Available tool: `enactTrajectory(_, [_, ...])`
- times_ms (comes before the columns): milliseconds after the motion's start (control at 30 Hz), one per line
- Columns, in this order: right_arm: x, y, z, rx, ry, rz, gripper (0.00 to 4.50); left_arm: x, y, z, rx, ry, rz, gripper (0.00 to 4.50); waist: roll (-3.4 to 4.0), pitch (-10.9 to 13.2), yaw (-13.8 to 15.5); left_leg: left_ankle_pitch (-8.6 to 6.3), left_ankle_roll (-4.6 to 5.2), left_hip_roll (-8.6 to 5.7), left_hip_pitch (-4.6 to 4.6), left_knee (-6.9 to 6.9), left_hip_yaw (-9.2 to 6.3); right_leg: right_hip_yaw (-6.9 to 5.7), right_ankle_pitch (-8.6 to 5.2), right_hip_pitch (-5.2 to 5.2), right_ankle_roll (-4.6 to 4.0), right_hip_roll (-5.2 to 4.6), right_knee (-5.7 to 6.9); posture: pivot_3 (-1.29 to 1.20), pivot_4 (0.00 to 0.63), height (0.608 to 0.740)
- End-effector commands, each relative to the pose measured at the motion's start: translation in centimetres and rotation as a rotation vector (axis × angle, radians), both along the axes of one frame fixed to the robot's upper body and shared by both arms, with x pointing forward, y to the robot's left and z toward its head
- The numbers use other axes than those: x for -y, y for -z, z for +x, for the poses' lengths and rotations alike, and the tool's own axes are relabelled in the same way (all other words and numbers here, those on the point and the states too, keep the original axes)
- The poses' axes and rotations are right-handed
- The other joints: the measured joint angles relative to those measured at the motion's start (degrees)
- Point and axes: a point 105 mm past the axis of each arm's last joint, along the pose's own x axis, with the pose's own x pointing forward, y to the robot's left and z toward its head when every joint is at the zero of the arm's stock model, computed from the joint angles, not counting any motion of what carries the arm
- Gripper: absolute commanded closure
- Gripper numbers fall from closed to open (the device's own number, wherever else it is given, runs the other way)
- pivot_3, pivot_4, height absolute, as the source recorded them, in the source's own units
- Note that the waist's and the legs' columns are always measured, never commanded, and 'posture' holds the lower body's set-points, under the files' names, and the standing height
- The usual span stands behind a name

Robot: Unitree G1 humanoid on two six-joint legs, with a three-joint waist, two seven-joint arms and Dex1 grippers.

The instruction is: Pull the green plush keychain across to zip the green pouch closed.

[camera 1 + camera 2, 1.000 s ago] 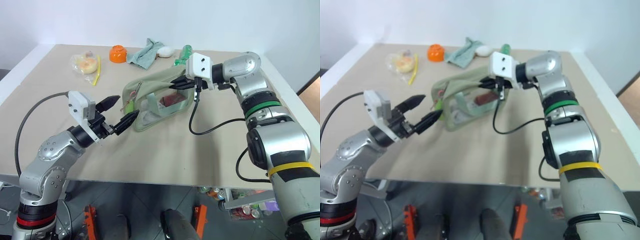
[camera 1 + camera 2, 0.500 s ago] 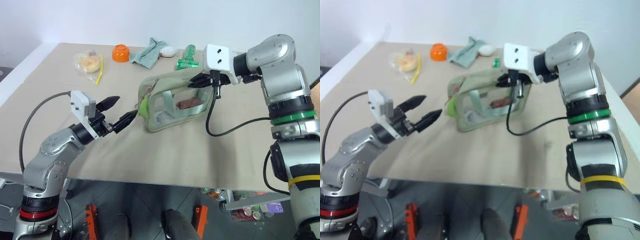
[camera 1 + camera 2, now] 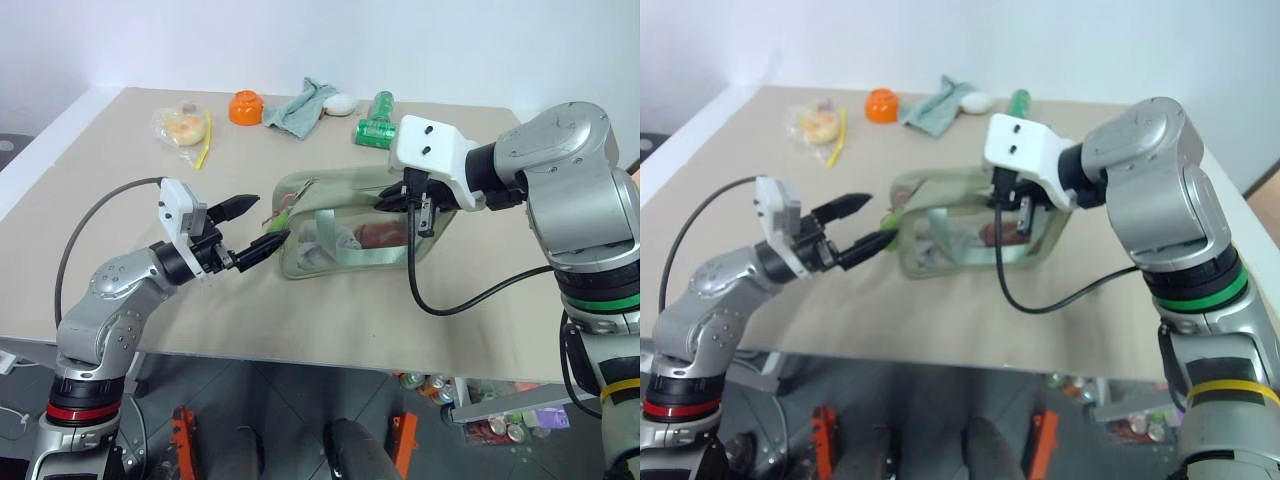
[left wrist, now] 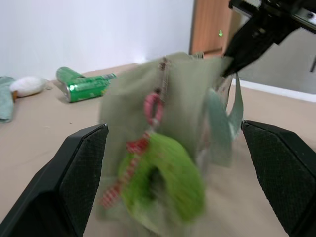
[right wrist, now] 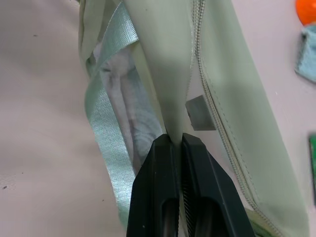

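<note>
Two grippers at pouch point(image 3: 350, 235): right point(image 5: 176, 148) pinching its top fabric, left point(image 3: 262, 228) wide open, empty, nearing keychain point(image 4: 163, 185); next, closing on it, pulling across

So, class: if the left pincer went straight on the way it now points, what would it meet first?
Most likely the green plush keychain, which hangs at the near end of the green pouch, between the fingers of the open left pincer. Depth is unclear.
</note>
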Motion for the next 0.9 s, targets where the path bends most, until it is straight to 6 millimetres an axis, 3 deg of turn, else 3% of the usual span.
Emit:
enactTrajectory(33, [0.2, -1.3, -0.5, 0.068, 0.029, -0.006, 4.47, 0.2, -1.1, -0.2, 0.053, 0.019, 0.004, 0.00, 0.00, 0.00, 0.02, 0.02, 0.03, -0.01, 0.00, 0.02, 0.00, 0.01, -0.01, 0.01, 0.01, 0.00, 0.00, 0.00, 0.150, 0.740])
enactTrajectory(433, [0.2, -0.1, 0.3, 0.070, 0.077, 0.061, 4.47, 1.9, -1.5, -1.6, 0.144, 0.188, 0.107, 0.00, 0.00, 0.00, 0.06, 0.06, 0.09, -0.06, -0.01, 0.05, -0.06, 0.03, -0.04, 0.04, 0.07, -0.01, 0.05, 0.00, 0.150, 0.740])
enactTrajectory(600, [0.2, 0.5, 0.1, 0.027, 0.059, 0.065, 4.47, 2.0, -1.9, -1.2, 0.165, 0.191, 0.124, 0.00, -0.01, 0.00, 0.13, 0.06, 0.09, -0.08, -0.02, 0.05, -0.11, 0.03, -0.05, 0.05, 0.09, 0.00, 0.05, 0.00, 0.150, 0.740])
enactTrajectory(733, [-0.1, 0.1, 0.0, 0.032, 0.039, 0.096, 3.24, 1.8, -1.7, -1.1, 0.161, 0.185, 0.126, 0.00, 0.00, -0.01, 0.08, 0.06, 0.10, -0.07, -0.02, 0.06, -0.11, 0.03, -0.05, 0.05, 0.09, 0.00, 0.05, 0.00, 0.150, 0.740])
enactTrajectory(900, [-0.8, -3.4, -0.6, 0.103, -0.086, 0.367, 1.41, 1.6, -2.0, -1.0, 0.179, 0.158, 0.115, 0.00, 0.00, 0.00, 0.09, 0.06, 0.10, -0.08, -0.05, 0.05, -0.15, 0.02, -0.06, 0.04, 0.11, 0.01, 0.07, 0.00, 0.150, 0.740])
